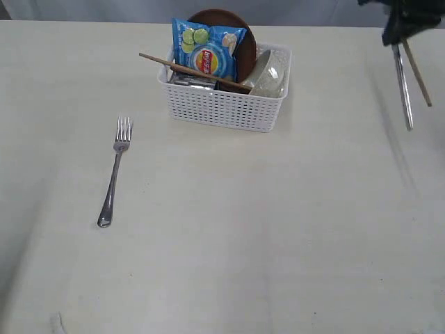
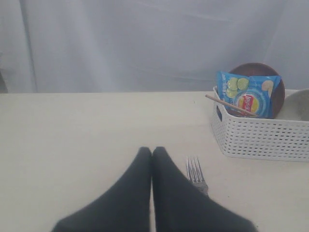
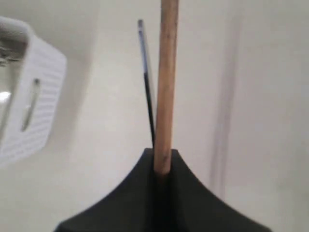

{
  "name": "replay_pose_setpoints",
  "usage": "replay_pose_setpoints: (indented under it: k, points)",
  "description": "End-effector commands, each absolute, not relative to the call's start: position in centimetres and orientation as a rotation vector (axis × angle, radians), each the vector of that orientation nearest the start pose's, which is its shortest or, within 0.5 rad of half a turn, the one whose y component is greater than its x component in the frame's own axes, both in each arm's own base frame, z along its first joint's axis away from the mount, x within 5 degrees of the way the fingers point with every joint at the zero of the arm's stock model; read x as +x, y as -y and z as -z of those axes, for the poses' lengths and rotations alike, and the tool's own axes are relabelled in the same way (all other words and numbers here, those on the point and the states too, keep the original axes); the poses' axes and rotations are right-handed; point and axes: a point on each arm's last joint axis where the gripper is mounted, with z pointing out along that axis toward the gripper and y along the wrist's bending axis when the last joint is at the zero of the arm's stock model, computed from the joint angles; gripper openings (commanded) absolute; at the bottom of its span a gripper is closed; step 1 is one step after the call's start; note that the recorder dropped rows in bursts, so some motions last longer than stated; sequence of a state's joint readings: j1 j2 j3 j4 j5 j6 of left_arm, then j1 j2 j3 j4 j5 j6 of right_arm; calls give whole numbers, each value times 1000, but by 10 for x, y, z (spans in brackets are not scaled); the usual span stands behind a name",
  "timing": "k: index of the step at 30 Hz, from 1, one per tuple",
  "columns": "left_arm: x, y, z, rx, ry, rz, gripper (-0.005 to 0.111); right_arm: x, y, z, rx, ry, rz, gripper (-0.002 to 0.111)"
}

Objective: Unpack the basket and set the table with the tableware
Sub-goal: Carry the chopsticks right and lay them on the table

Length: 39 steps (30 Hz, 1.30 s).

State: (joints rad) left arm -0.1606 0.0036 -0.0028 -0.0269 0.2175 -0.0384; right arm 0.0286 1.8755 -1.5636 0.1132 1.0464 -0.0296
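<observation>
Right of the still-loaded basket (image 1: 222, 108), I am holding knife (image 1: 403, 90) and chopstick (image 1: 419, 76) clamped in the right gripper (image 1: 402, 40), left gripper (image 2: 152, 152) closed empty, with only the fork (image 1: 115, 174) laid.

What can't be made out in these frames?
1. Exterior view: the chip bag and the basket wall hide whatever lies low inside.
2. Exterior view: the top edge cuts off the right gripper above its tips.
3. Right wrist view: the chopstick covers where the knife enters the grip, and the picture is blurred there.
4. Left wrist view: the left gripper hides the fork handle.
</observation>
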Motion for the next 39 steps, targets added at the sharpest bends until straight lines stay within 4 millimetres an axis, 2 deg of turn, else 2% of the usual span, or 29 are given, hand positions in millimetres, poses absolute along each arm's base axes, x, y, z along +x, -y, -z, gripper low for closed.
replay_pose_setpoints:
  k: [1,3,7,16,19,23,25,31,39]
  points:
    - [55,10,-194,84,-1696,177,0,396,6,-205,188,-2930,-267,0]
    - [55,10,-194,84,-1696,177,0,393,11,-180,224,-2965,-260,0]
    - [55,10,-194,84,-1696,177,0,388,10,-147,227,-2983,-242,0]
    - [55,10,-194,84,-1696,177,0,390,5,-117,190,-3024,-259,1]
    - [55,10,-194,84,-1696,177,0,390,5,-110,190,-3038,-262,14]
    - [55,10,-194,84,-1696,177,0,392,6,-109,192,-3025,-257,39]
    - [55,10,-194,84,-1696,177,0,392,6,-109,191,-3023,-257,47]
    - [55,10,-194,84,-1696,177,0,391,5,-116,187,-3025,-261,48]
    - [55,10,-194,84,-1696,177,0,385,3,-149,173,-2998,-285,48]
